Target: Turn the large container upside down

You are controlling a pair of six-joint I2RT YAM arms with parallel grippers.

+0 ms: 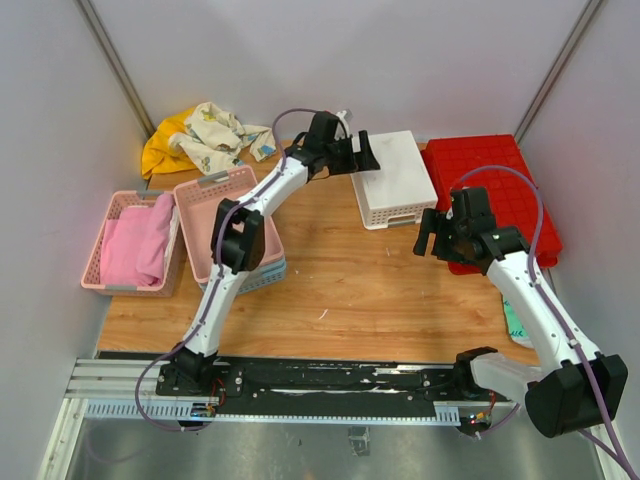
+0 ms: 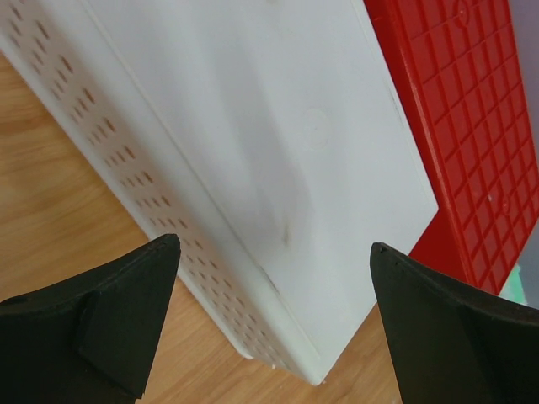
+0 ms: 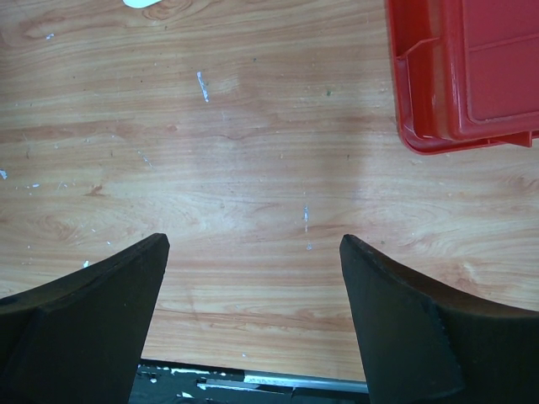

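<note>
The large red container point(image 1: 500, 185) lies at the back right of the table with its grid-ribbed underside facing up. It also shows in the left wrist view point(image 2: 472, 126), and one corner shows in the right wrist view point(image 3: 467, 76). My left gripper point(image 1: 362, 153) is open and empty, hovering over the upturned white perforated basket point(image 1: 395, 178), whose flat bottom fills the space between its tips point(image 2: 274, 244). My right gripper point(image 1: 435, 232) is open and empty, just left of the red container's near left corner, over bare wood point(image 3: 253, 240).
The white basket point(image 2: 278, 126) lies against the red container's left side. A pink basket point(image 1: 215, 215) stacked on a blue one and a pink basket holding pink cloth point(image 1: 135, 240) stand at the left. Crumpled cloths point(image 1: 205, 135) lie at the back. A small teal item point(image 1: 512, 322) lies by the right edge.
</note>
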